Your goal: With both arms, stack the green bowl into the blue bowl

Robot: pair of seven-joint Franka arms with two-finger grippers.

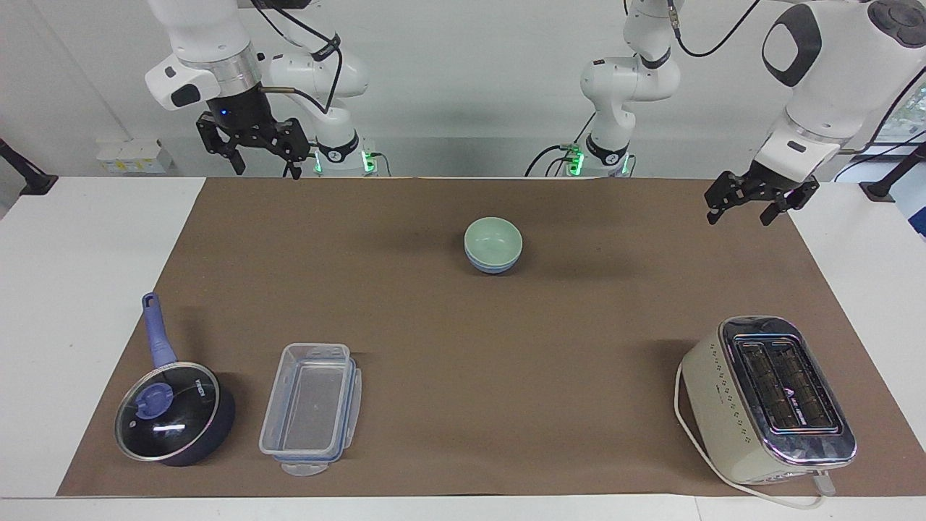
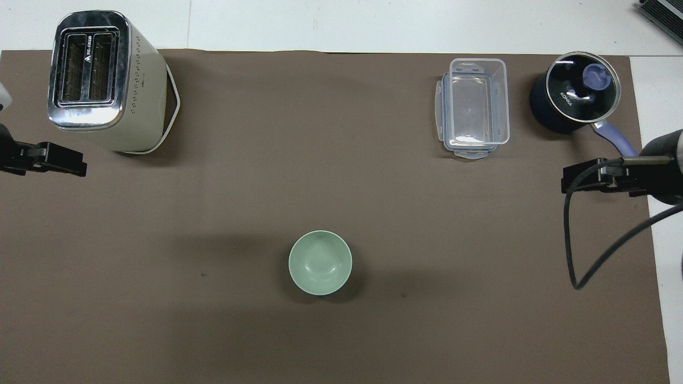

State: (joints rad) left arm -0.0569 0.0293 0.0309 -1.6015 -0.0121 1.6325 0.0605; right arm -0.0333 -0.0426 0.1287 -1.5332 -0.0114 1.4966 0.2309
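Observation:
The green bowl (image 1: pixel 493 236) (image 2: pixel 320 262) sits nested inside the blue bowl (image 1: pixel 492 265) in the middle of the brown mat. Only the blue bowl's lower wall shows under the green rim in the facing view, and it is hidden in the overhead view. My left gripper (image 1: pixel 739 215) (image 2: pixel 74 164) hangs open and empty over the mat's edge at the left arm's end. My right gripper (image 1: pixel 266 169) (image 2: pixel 569 182) hangs open and empty, raised over the mat's edge at the right arm's end. Neither touches the bowls.
A cream toaster (image 1: pixel 768 398) (image 2: pixel 101 80) stands far from the robots at the left arm's end. A clear plastic box (image 1: pixel 311 409) (image 2: pixel 474 106) and a dark lidded pot (image 1: pixel 170 416) (image 2: pixel 575 96) with a blue handle sit far out toward the right arm's end.

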